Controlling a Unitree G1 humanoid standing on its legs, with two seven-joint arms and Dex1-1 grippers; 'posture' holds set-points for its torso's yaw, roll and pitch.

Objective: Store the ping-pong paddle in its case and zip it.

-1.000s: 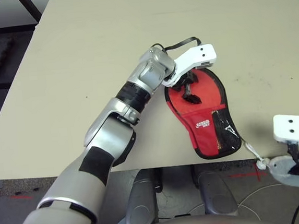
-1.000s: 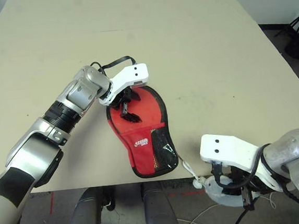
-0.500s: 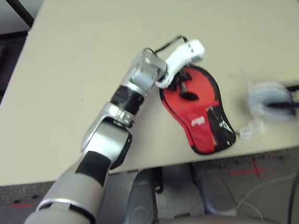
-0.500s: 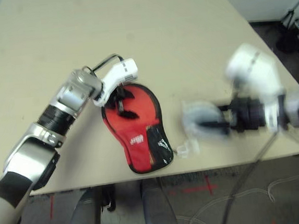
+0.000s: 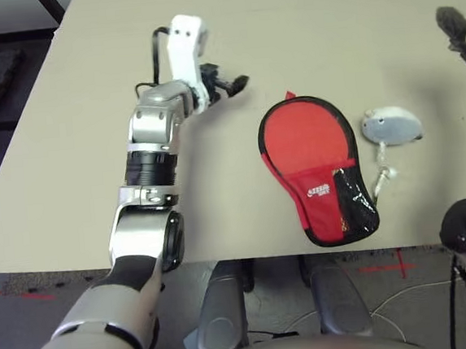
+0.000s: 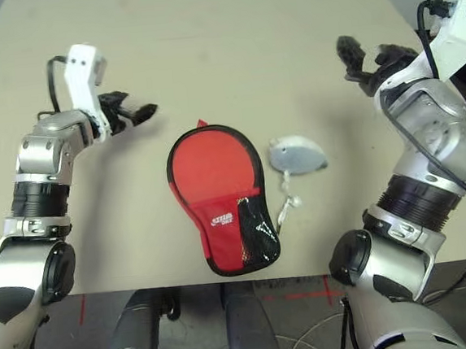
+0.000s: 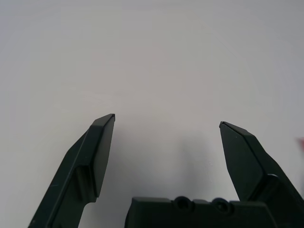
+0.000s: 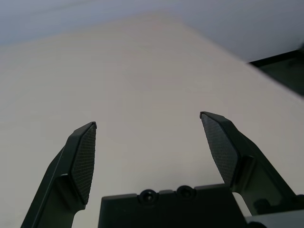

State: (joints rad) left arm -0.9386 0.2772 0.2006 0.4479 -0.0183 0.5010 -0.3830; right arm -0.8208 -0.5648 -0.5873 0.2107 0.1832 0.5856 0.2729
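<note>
paddle-shaped red fabric case with black edging (image 6: 223, 201): flat on the pale bench (image 6: 273, 73), near its edge
left hand (image 7: 166, 118): wide open, empty
right hand (image 8: 148, 118): wide open, empty

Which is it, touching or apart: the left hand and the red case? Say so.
Apart; the right eye view shows bare table between the left hand and the case.

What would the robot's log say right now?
left gripper: open, empty | right gripper: open, empty | red case: flat on table | grey-and-white charm: beside case
</note>
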